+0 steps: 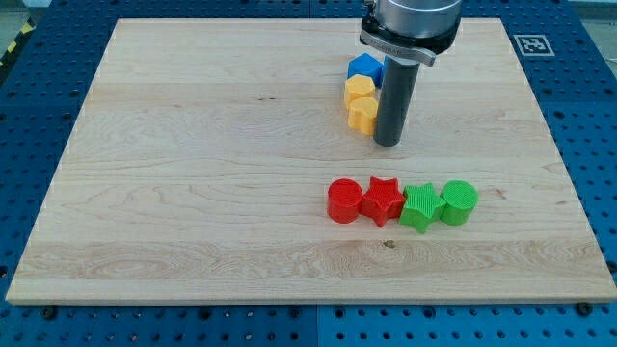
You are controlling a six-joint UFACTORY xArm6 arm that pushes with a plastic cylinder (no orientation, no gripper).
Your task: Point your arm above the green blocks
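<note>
A green star block [420, 207] and a green round block [460, 201] lie side by side at the lower right of the wooden board [193, 173]. They end a row that starts with a red round block [344, 200] and a red star block [383, 200]. My tip [388, 143] rests on the board toward the view's top from this row, just right of a yellow block [362, 115]. The tip is well apart from the green blocks, up and to the left of them.
Another yellow block [359, 89] and a blue block [365, 66] sit in a column above the first yellow one, partly hidden by the rod. A blue pegboard surface [588, 145] surrounds the board. A marker tag [531, 43] sits at the top right.
</note>
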